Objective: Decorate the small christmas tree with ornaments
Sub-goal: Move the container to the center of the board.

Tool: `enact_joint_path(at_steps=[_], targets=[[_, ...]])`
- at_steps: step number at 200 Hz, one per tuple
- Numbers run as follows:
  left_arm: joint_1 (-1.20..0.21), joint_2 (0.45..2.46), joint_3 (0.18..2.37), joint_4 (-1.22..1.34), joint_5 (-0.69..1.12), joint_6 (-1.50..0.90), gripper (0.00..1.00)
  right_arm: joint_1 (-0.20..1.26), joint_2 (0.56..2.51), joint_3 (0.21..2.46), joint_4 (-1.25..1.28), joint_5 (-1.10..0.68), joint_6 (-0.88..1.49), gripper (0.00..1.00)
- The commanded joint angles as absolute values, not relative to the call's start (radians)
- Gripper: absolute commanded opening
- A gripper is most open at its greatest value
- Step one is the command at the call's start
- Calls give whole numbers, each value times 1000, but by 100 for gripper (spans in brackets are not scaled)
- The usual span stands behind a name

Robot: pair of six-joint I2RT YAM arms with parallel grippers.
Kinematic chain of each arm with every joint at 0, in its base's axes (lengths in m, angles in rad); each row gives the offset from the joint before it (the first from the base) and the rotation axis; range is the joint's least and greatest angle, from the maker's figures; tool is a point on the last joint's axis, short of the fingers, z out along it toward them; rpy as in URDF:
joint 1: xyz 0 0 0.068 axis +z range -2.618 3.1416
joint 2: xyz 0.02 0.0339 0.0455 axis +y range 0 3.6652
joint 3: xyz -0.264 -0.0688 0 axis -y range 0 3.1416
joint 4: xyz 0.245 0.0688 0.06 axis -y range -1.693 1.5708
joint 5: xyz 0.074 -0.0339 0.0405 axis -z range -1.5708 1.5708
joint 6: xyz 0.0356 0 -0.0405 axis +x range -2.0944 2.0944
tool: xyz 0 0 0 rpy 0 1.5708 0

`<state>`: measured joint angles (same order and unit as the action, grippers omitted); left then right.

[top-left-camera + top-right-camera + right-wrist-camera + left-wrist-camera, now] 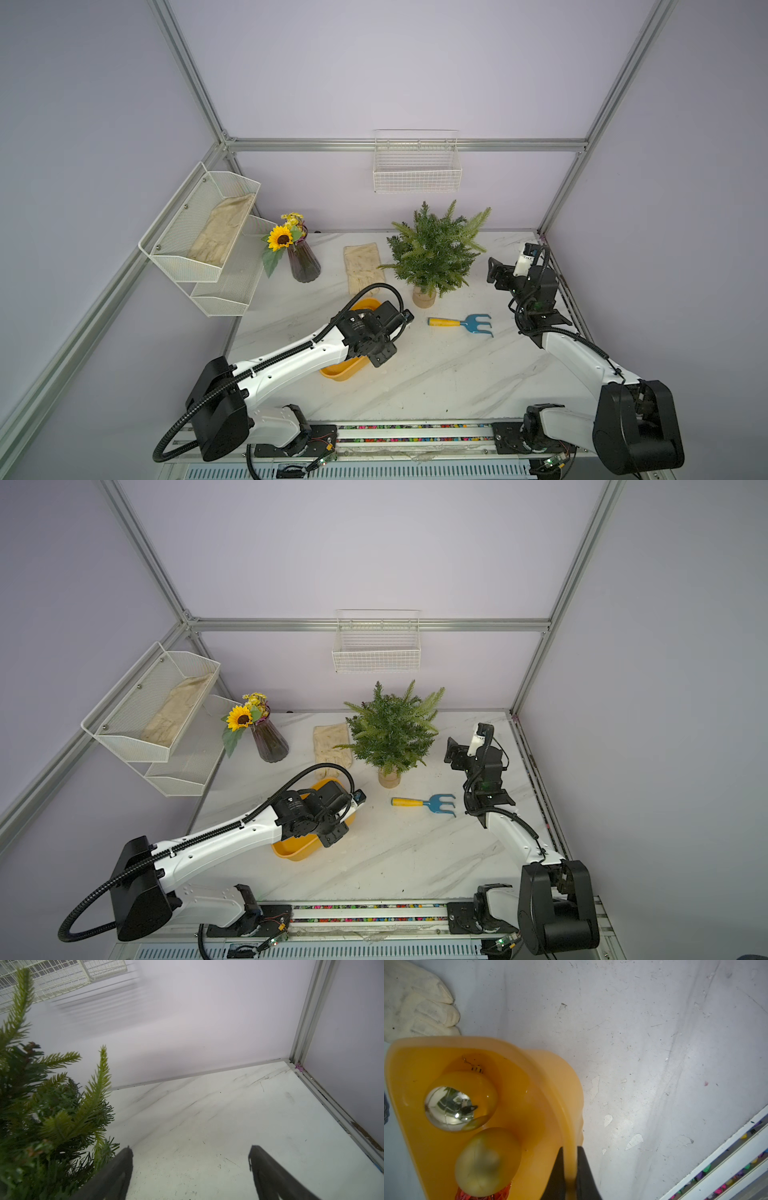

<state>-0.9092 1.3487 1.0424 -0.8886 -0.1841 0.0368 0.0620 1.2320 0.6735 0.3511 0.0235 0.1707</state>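
Smooth orange tub (542,1095) with mirror bauble (452,1105), matte bauble (488,1163), faceted red bauble (467,1195); left pincer (569,1148) clamped on rim, right pincer (190,1149) apart.

Soft, even overhead light in both top views, faint shadows on the marble table (436,374), lines bowed toward the edges. Out of focus on the matte gold ornament (488,1162) and yellow tub (546,1088) in the left wrist view, mirror glare on the shiny gold ornament (452,1108). No motion smear over the wire basket (62,978) in the right wrist view.
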Motion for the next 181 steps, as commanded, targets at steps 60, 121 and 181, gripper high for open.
enact_joint_path(at_steps=[60,121,181], targets=[[-1034,1325,1108,-817,-84,217,0,66,1212,683,368,18,149,89],[-1216,1551,1223,-769,-183,201,0,66,1202,681,364,27,149,89],[-1377,1829,1461,-858,-217,109,0,65,1193,680,360,18,160,89]])
